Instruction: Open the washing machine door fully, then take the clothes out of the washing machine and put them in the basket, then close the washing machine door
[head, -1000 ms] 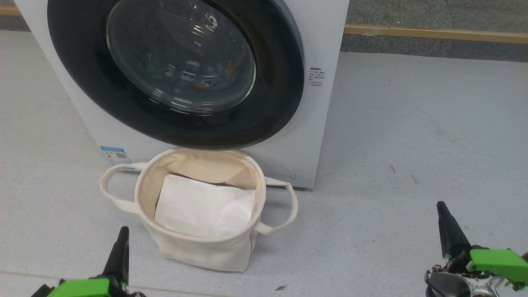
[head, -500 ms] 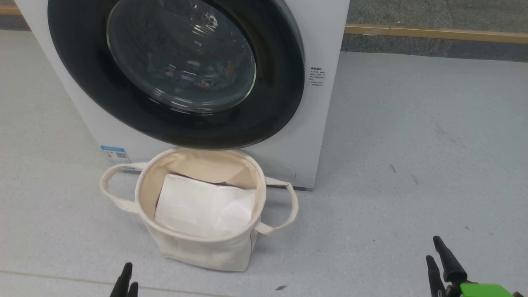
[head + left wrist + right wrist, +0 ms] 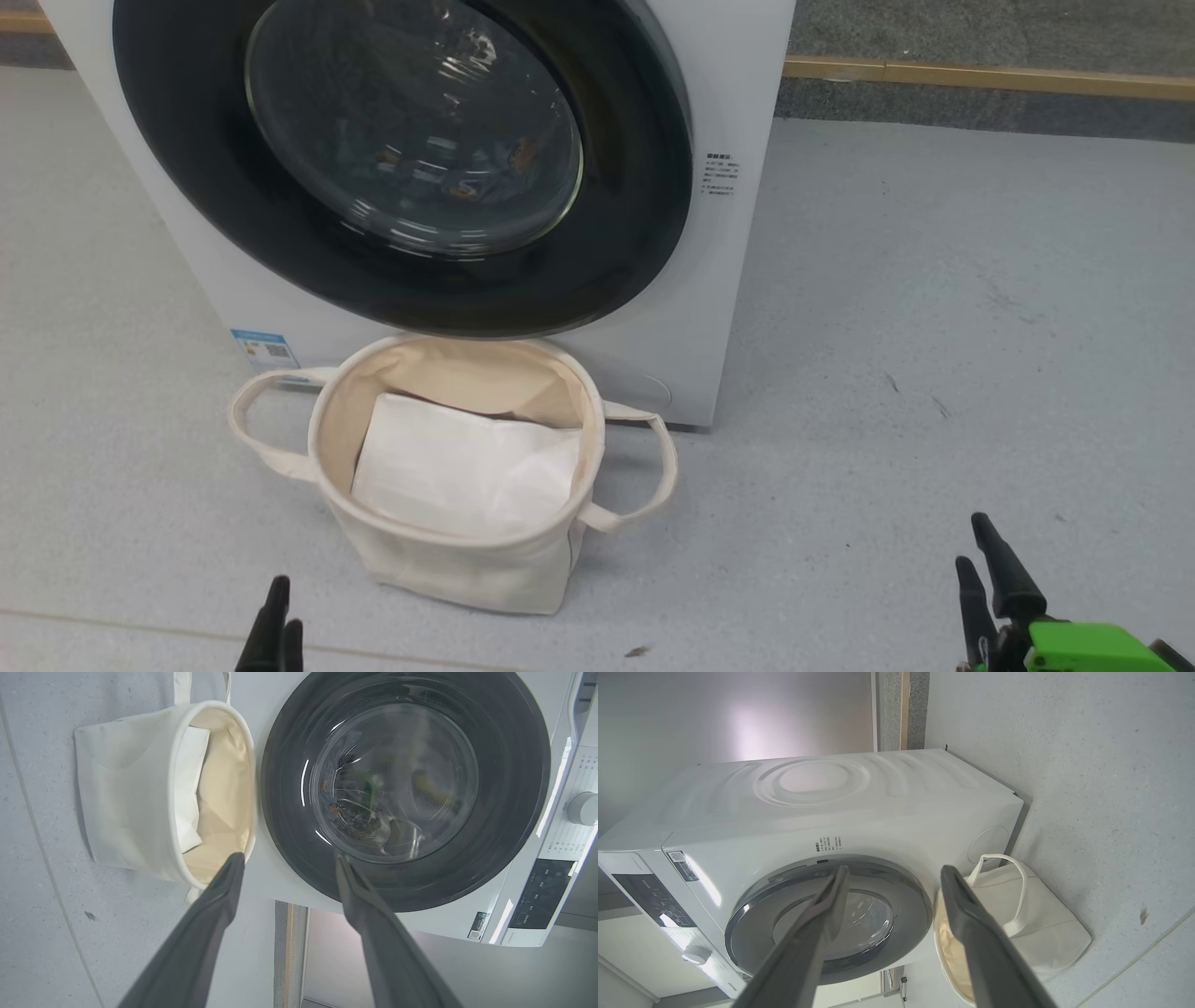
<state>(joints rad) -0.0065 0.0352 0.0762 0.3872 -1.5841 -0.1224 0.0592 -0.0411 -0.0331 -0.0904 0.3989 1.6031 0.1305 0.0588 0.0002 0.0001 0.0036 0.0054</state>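
Floor [image 3: 934, 327]: grey, speckled, with a wooden strip along the far wall.

Washing machine [image 3: 728, 280]: white front-loader, standing on the floor at upper left of the head view. Its knob [image 3: 581, 808] and dark control panel show in the left wrist view.

Washing machine door [image 3: 635, 233]: shut, with the black rim flush against the machine front. Glass window [image 3: 411, 121] bulges and is full of reflections.

Basket [image 3: 448, 569]: cream canvas, upright on the floor just in front of the machine, below the door's lower rim. Can't tell if it touches the machine. A loop handle sticks out on each side. A white sheet [image 3: 457, 467] lies inside, nothing else on top of it.

Clothes [image 3: 448, 182]: inside the drum behind the glass. Only dim bluish fabric with orange-brown spots shows.

Right gripper [image 3: 971, 539]: low at the bottom right, over bare floor, well apart from the basket. Its fingers [image 3: 971, 914] are spread with nothing between them, aimed toward the door and basket.

Left gripper [image 3: 286, 607]: at the bottom edge, near the basket's front left, not touching it. Its fingers [image 3: 219, 891] are spread wide and empty.

Blue label sticker [image 3: 264, 347]: on the machine's lower left corner, just behind the basket's left handle.
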